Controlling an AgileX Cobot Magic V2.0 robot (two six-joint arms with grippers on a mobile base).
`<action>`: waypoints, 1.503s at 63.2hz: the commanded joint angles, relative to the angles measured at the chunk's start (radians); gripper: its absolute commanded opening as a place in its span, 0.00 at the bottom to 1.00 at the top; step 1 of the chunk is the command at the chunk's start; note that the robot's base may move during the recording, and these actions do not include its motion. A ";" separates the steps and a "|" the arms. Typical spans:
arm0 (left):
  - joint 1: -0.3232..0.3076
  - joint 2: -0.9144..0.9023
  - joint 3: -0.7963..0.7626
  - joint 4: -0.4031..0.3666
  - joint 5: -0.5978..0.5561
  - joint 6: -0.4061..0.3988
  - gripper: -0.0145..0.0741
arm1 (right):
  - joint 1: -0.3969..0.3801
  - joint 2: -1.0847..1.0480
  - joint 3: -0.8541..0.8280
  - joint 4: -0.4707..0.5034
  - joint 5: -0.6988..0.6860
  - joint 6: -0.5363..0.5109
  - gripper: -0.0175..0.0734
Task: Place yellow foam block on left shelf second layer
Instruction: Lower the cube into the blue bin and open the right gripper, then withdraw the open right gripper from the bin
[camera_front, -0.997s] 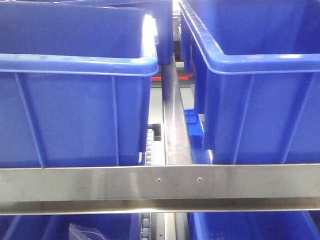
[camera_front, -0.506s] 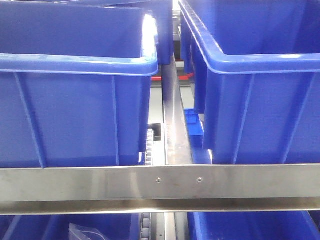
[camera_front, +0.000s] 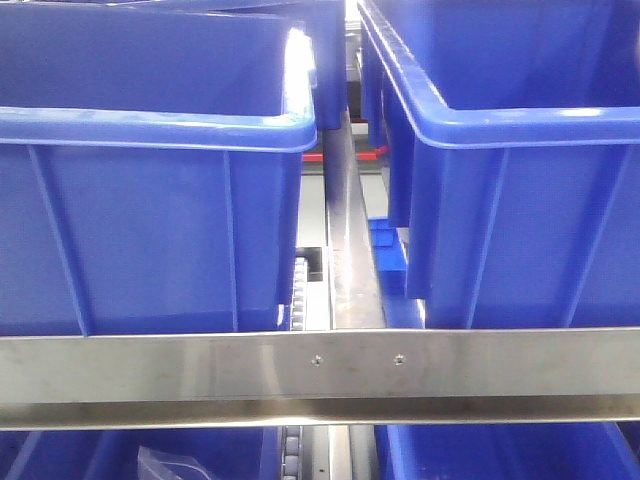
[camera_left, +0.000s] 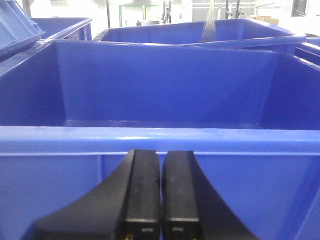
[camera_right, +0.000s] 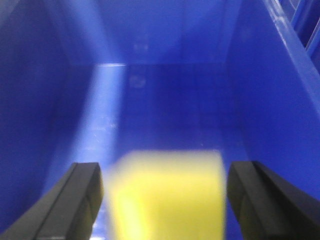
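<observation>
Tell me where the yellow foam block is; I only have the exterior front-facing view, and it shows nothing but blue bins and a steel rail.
Observer: The yellow foam block sits between the right gripper fingers, inside a blue bin. The image is blurred.
Operator: Report whether the fingers are clamping it.
Observer: They look open; blue shows between the block and the right-hand finger.
Operator: Give me the left arm.
Observer: The left gripper has its fingers pressed together, empty, facing the outer wall of another blue bin.
</observation>
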 joint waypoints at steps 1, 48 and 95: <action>-0.001 -0.017 0.027 -0.006 -0.080 -0.003 0.30 | 0.002 -0.018 -0.041 -0.008 -0.065 0.011 0.86; -0.001 -0.017 0.027 -0.006 -0.080 -0.003 0.30 | -0.003 -0.200 -0.009 -0.009 -0.006 -0.131 0.22; -0.001 -0.017 0.027 -0.006 -0.080 -0.003 0.30 | -0.003 -0.903 0.571 -0.008 -0.166 -0.102 0.22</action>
